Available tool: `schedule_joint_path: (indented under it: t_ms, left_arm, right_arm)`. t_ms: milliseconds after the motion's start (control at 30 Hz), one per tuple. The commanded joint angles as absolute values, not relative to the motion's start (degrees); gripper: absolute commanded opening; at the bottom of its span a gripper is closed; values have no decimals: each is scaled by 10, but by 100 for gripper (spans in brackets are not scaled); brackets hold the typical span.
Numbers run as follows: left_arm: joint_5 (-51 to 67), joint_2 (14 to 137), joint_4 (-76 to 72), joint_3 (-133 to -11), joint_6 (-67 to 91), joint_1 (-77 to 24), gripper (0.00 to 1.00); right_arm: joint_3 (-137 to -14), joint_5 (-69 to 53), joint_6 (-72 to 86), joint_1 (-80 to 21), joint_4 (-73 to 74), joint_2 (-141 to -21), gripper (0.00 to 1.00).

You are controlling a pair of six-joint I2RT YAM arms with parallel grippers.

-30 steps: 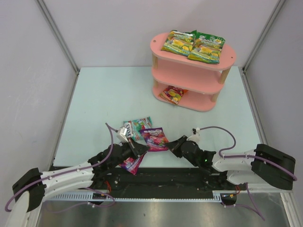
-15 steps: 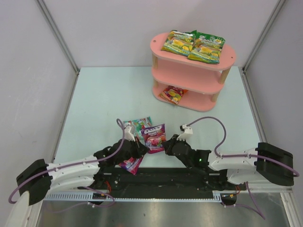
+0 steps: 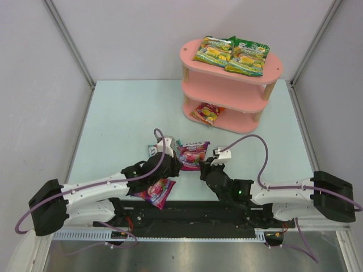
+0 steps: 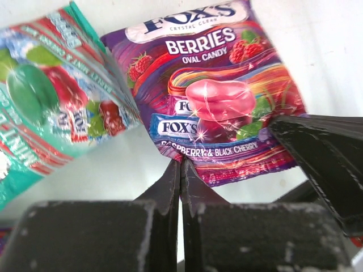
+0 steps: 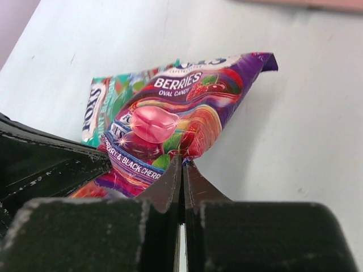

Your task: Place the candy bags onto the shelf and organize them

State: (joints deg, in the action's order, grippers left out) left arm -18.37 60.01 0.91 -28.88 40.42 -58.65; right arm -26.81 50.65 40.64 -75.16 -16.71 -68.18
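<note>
The purple-magenta berries bag [image 3: 193, 154] hangs just above the table, held from both sides. My left gripper [image 3: 177, 161] is shut on its lower left edge [image 4: 181, 161]. My right gripper [image 3: 204, 168] is shut on its lower right edge [image 5: 182, 162]. A teal bag [image 4: 45, 113] lies just left of it on the table. Another magenta bag [image 3: 154, 192] lies under my left arm. The pink shelf [image 3: 195, 54] stands at the far right with two green-yellow bags [image 3: 231, 55] on its top board and an orange-red bag [image 3: 207, 112] on the bottom board.
The right gripper's finger [image 4: 323, 164] shows at the right of the left wrist view, and the left gripper's body [image 5: 45, 164] at the left of the right wrist view. The shelf's middle board [image 3: 227, 90] is bare. Grey walls enclose the table.
Both grippers have moved away from the bases, carrying the purple bag with them. The magenta bag under the left arm now shows more.
</note>
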Motion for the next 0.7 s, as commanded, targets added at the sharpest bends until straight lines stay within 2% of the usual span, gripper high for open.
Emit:
schedule_joint_path:
  t_ms: [0,300,667]
  left_arm:
    - [-215,637,-14,-354,345,-591,0]
    - [-243,679,-13,-443,287,-590,0]
    - [-251,684,-23,-525,236,-571,0]
  right_arm:
    - [-288,577,269,-753,-271,-670,0]
    - [-288,561,79,-717,-427,-689,0]
    - [-298,499,-52,-653,-584,-708,0]
